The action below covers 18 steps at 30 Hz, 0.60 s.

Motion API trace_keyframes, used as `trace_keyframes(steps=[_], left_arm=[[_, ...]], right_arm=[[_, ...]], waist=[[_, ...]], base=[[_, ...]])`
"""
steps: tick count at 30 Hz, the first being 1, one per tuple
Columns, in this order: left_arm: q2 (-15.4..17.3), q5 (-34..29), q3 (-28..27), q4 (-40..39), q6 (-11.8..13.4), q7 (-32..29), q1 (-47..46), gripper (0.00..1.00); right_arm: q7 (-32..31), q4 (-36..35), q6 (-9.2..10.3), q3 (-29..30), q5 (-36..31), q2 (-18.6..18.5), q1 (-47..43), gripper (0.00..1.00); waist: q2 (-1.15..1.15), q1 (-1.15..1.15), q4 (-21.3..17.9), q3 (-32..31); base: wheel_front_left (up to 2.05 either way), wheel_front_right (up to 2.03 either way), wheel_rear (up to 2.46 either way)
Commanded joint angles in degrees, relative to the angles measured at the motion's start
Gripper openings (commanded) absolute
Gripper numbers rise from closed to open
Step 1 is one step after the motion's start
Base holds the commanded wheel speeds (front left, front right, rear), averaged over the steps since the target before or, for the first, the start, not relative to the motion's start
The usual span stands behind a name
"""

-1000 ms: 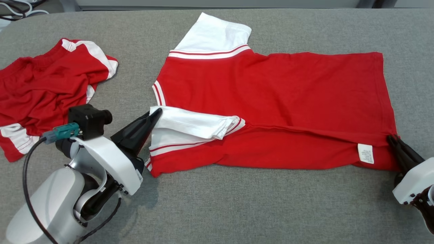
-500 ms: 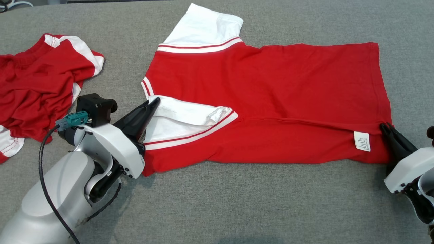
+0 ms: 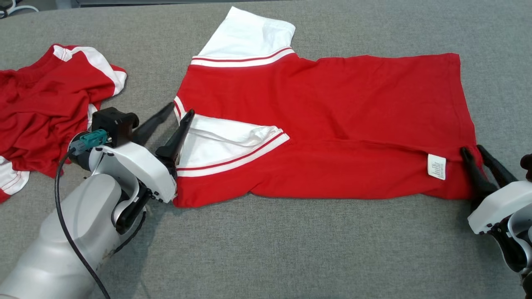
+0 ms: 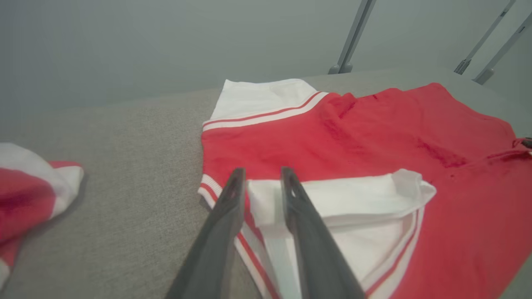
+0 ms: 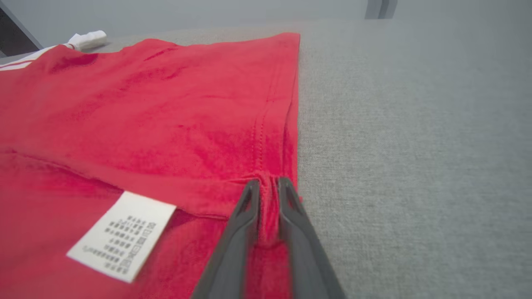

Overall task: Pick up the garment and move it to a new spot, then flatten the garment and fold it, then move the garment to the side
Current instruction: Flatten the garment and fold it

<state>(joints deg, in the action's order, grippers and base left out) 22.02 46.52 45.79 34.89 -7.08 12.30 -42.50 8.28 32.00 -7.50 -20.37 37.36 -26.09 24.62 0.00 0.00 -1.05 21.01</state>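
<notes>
- Left gripper [image 3: 181, 109]: its two long dark fingers stand spread, straddling the edge of the folded-in white sleeve [image 3: 224, 145] without pinching it; the pale forearm rises from the lower left, wrist low, fingers slanting toward the neckline.
- Right gripper [image 3: 471, 148]: fingers slightly parted, a ridge of red hem between them, seemingly unsqueezed; the wrist sits low at the lower right, fingers aimed at the hem corner beside a small white care label [image 3: 436, 166].
- The red cotton T-shirt with white striped sleeves [image 3: 332, 99] lies flat mid-table on the grey woven table top [image 3: 291, 249], its near side folded over; it looks light, limp and unbreakable; I judge the doubled edges, hem and cuff, the surest holds.
- A crumpled red-and-white garment [image 3: 41, 108] lies well apart, leftward.
</notes>
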Motion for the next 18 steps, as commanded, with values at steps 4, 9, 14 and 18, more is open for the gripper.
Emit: trace_keyframes(steps=[4, 9, 14, 18], left_arm=[[0.7, 1.0, -2.4, 2.6, -0.4, 2.0, -3.1, 1.00], [-0.3, 2.1, -5.7, 2.9, 0.1, 2.6, -0.5, 1.00], [-0.3, 2.2, -8.4, 0.6, 2.2, 2.7, 3.6, 1.00], [0.5, 2.9, -9.3, -2.7, 4.0, 2.2, 8.5, 1.00]], right_arm=[[4.6, -0.7, 0.01, -0.6, -1.1, -1.5, 0.6, 1.00], [6.3, -2.6, 0.01, 0.6, -3.8, -0.1, -0.8, 1.00], [6.5, -4.8, 0.01, 1.5, -5.7, 1.0, -3.8, 1.00], [4.7, -6.4, 0.01, 2.2, -5.6, 1.8, -7.6, 1.00]], waist=[[0.00, 0.00, 0.2, -1.5], [0.00, 0.00, 0.2, -3.6], [0.00, 0.00, 0.3, -5.5], [0.00, 0.00, 0.3, -7.7]], base=[[0.00, 0.00, 0.00], [0.00, 0.00, 0.00], [0.00, 0.00, 0.00], [0.00, 0.00, 0.00]])
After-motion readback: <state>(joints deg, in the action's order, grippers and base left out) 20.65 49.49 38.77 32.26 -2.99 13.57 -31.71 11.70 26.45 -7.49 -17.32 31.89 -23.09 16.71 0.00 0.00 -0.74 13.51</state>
